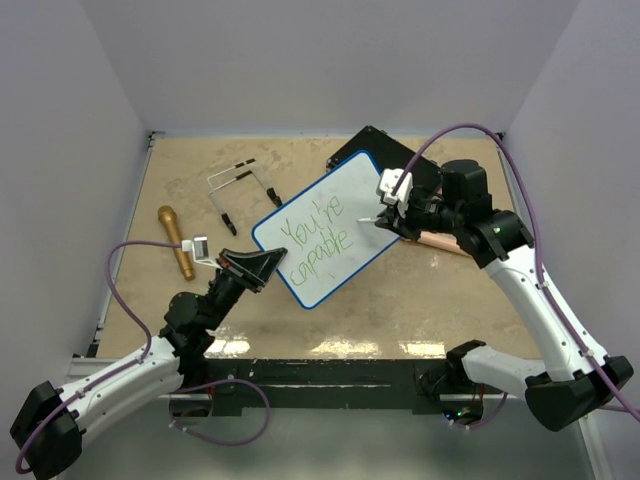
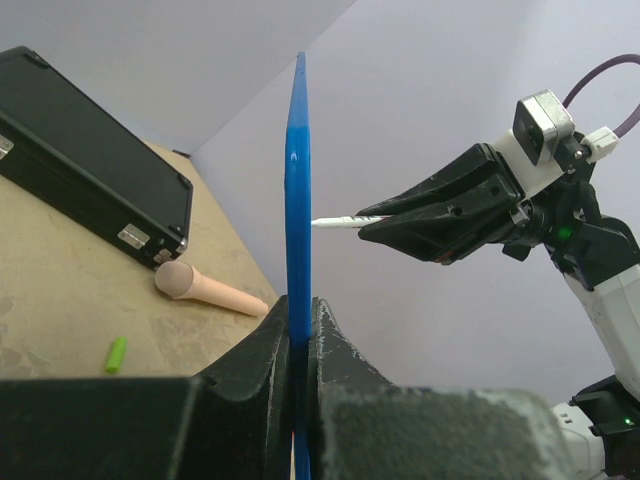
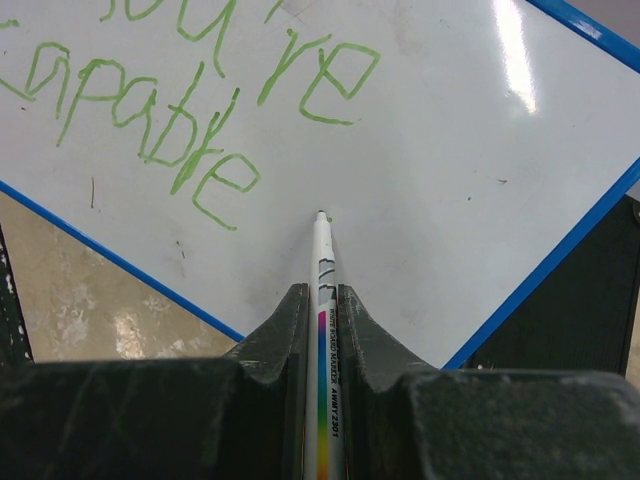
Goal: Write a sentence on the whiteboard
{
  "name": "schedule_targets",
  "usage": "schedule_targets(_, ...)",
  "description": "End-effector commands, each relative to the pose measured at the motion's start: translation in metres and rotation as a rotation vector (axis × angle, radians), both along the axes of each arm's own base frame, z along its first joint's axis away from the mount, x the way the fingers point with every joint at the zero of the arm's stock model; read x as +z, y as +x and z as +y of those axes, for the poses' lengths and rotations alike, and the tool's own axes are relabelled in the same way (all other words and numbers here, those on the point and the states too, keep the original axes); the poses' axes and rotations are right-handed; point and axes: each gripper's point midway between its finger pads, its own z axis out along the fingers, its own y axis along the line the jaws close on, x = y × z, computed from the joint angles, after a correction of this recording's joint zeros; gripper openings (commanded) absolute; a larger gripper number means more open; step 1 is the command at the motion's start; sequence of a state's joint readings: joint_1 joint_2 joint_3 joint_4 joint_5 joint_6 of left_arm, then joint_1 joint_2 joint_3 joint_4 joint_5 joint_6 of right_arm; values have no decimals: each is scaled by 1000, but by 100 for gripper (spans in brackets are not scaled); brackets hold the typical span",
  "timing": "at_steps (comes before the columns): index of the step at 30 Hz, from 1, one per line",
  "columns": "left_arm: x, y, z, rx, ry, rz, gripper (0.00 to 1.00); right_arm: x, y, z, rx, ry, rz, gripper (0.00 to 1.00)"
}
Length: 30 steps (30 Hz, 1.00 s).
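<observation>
The whiteboard [image 1: 345, 205] is white with a thin blue rim. My left gripper [image 1: 262, 266] is shut on its near-left edge. In the left wrist view the whiteboard [image 2: 298, 180] shows edge-on between the jaws of the left gripper [image 2: 299, 322]. The sentence [image 1: 315, 240] is green handwriting in two lines, "You're capable". My right gripper [image 1: 392, 213] is shut on a white marker [image 3: 323, 262]. In the right wrist view the marker tip rests at the whiteboard [image 3: 450, 140], just right of the sentence [image 3: 180, 130]. The right gripper [image 3: 321, 300] clamps the marker's barrel.
A black case [image 1: 398, 160] lies behind the board, also visible as the black case [image 2: 90, 170]. A peach microphone-shaped object [image 2: 208, 291] and a small green cap [image 2: 117, 354] lie on the table. A gold microphone [image 1: 177, 243] and a wire stand [image 1: 240, 190] sit at the left.
</observation>
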<state>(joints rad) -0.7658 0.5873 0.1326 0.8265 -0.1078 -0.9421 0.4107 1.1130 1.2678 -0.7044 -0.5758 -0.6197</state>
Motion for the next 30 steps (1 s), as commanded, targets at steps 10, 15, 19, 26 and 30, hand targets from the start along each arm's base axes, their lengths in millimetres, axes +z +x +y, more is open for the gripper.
schedule_targets(10, 63, -20, 15, -28, -185, -164, 0, 6, -10, 9, 70, 17, -5, 0)
schedule_targets(15, 64, -20, 17, -17, -181, -167, 0, -5, -14, 7, 79, -11, 14, 0)
schedule_targets(19, 65, -19, 18, -9, -179, -168, 0, -6, -12, 2, 56, -27, 6, 0)
schedule_targets(26, 65, -20, 20, 0, -175, -168, 0, -2, -5, -8, -35, -37, -19, 0)
schedule_targets(30, 66, -20, 20, 3, -173, -170, 0, -10, -10, -10, -18, -55, 0, 0)
